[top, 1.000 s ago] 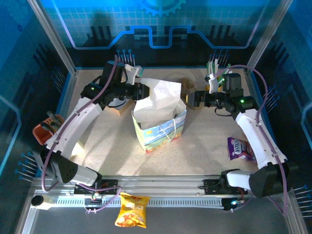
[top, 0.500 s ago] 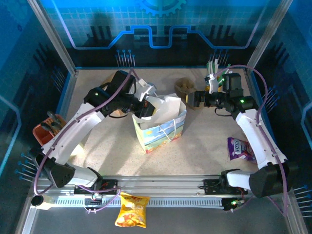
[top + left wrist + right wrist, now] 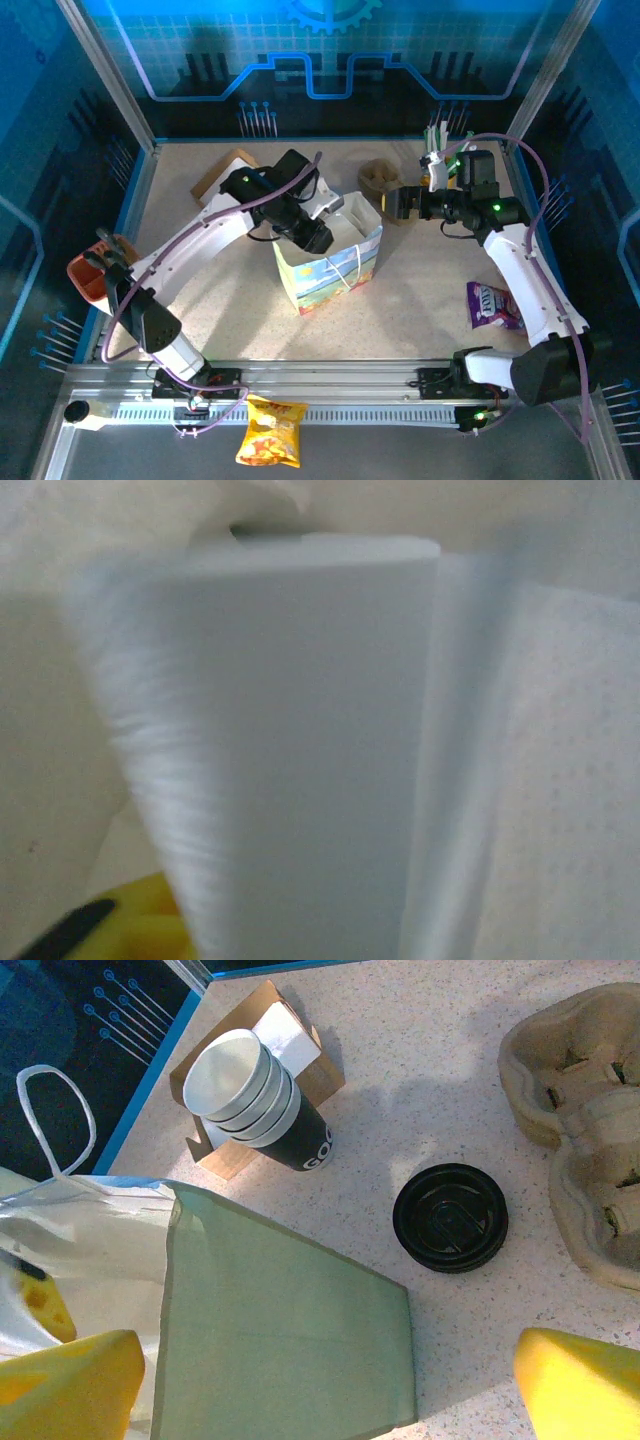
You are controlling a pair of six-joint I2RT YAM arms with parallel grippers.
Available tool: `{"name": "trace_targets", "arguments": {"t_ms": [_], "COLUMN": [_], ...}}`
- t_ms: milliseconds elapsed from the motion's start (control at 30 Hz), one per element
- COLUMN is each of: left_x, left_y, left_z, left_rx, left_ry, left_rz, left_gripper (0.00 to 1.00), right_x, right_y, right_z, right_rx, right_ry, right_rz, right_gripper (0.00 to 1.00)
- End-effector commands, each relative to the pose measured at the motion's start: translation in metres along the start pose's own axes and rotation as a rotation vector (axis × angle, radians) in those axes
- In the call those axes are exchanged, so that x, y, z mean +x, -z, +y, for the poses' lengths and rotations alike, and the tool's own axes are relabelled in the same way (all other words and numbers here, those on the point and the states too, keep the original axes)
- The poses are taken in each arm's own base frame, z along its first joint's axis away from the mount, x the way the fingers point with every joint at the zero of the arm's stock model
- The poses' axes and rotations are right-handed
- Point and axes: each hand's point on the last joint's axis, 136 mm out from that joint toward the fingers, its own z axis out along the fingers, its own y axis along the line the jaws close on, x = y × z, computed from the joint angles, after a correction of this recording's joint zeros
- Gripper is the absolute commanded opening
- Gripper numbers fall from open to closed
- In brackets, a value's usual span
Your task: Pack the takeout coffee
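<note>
Left tool (image 3: 318,238) in paper bag (image 3: 335,272) mouth, cannot tell opening; right tool (image 3: 388,204) wide, empty, beside bag.

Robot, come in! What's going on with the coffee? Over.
Left gripper down inside paper bag, jaws hidden. Right gripper open, empty, beside the bag. Coffee: can't tell if it's in. White napkins crowd left gripper.

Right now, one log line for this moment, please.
left arm: wrist inside paper bag | right jaws: open, empty, beside bag | lid stack: on table
</note>
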Motion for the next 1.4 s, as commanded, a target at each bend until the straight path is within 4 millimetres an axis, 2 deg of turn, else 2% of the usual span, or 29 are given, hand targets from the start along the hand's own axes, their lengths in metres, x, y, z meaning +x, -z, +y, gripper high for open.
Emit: {"name": "trace_targets", "arguments": {"t_ms": [0,67,167,233,300,400,467,700,833,933,1233,1367], "left_x": [-0.017,-0.022,-0.026,-0.027,-0.026,-0.025,-0.024,-0.011,-0.003,-0.002,-0.027,-0.037], "left_y": [0.033,0.040,0.043,0.042,0.037,0.026,0.014,-0.026,-0.044,-0.046,-0.007,0.012], "left_z": [-0.006,-0.007,-0.005,-0.006,-0.006,-0.002,0.002,0.014,0.019,0.020,0.008,0.004], "left_rx": [-0.034,-0.042,-0.058,-0.053,-0.045,-0.043,-0.048,-0.075,-0.080,-0.088,-0.097,-0.100], "left_ry": [-0.045,-0.047,-0.046,-0.046,-0.046,-0.042,-0.038,-0.043,-0.031,-0.034,-0.076,-0.095], "left_rz": [-0.117,-0.158,-0.174,-0.170,-0.160,-0.133,-0.100,0.008,0.047,0.057,-0.090,-0.168], "left_gripper": [0.46,0.51,0.52,0.45,0.34,0.18,0.11,0.08,0.13,0.19,0.46,0.54], "right_x": [0.000,0.000,0.002,0.004,0.006,0.007,0.007,0.009,0.011,0.012,0.009,0.006], "right_y": [0.007,0.006,0.004,0.003,0.001,0.000,0.000,0.000,-0.001,-0.002,0.002,0.005], "right_z": [-0.001,-0.002,-0.004,-0.006,-0.006,-0.008,-0.008,-0.007,-0.009,-0.009,-0.007,-0.006], "right_rx": [0.008,0.007,0.010,0.012,0.012,0.013,0.013,0.010,0.010,0.006,0.013,0.018], "right_ry": [0.006,0.005,0.002,0.000,-0.002,-0.005,-0.007,-0.010,-0.017,-0.019,-0.005,0.003], "right_rz": [-0.007,-0.006,-0.001,0.002,0.007,0.010,0.010,0.011,0.016,0.020,0.008,0.005], "right_gripper": [0.96,0.96,0.96,0.96,0.96,0.96,0.96,0.96,0.96,0.96,0.96,0.96]}}
